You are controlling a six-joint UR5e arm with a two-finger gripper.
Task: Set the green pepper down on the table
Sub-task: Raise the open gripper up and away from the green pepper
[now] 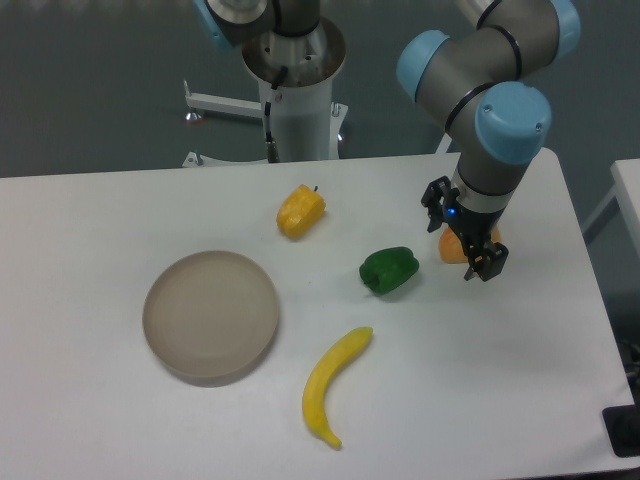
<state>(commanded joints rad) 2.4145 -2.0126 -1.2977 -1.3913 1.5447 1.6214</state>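
The green pepper (389, 270) is small, glossy and dark green. It rests on the white table (480, 400), right of centre. My gripper (461, 244) hangs to the right of the pepper, apart from it, just above the table. Its fingers (486, 262) are spread and hold nothing. An orange wedge-shaped piece (456, 248) lies right behind the gripper and is partly hidden by it.
A yellow pepper (300, 211) lies behind and left of the green pepper. A yellow banana (333, 384) lies in front of it. A round beige-grey plate (211, 315) sits at the left. The arm's base stands at the table's far edge.
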